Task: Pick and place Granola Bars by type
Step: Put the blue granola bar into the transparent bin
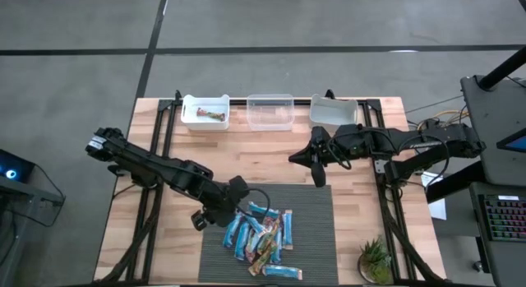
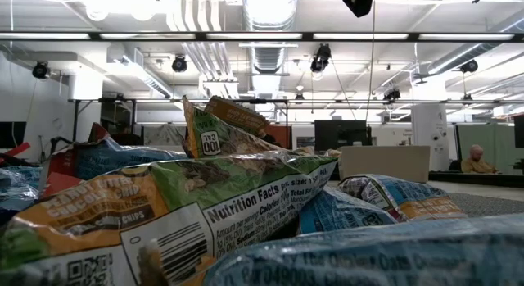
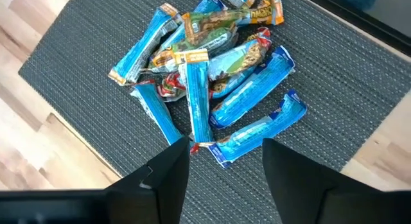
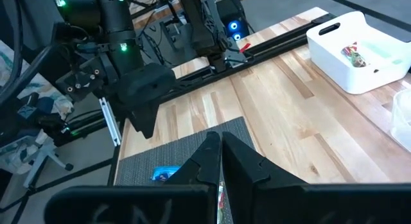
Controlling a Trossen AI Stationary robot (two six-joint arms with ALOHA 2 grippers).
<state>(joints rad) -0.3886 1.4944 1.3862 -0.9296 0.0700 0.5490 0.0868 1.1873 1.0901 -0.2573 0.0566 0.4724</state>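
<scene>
My left claw (image 1: 237, 198) hangs over the near left part of the worktop (image 1: 140, 229), at the left edge of the dark mat (image 1: 316, 238). Its two fingers (image 3: 160, 176) are partly open and hold nothing. The Granola Bars (image 1: 261, 238) lie in a messy heap on the mat, just under and beside this claw. Most are blue, and some are green, red and orange. They lie across each other.

At the far edge of the worktop stand three bins in a row. The white bin (image 1: 205, 113) on the left has one colourful bar (image 1: 215, 115) in it. Next come the clear bin (image 1: 270, 111) and the last bin (image 1: 333, 111).

My right claw (image 1: 319, 178) waits at the far edge of the mat, apart from the heap. Its fingers (image 4: 244, 161) are pressed together and hold nothing.
</scene>
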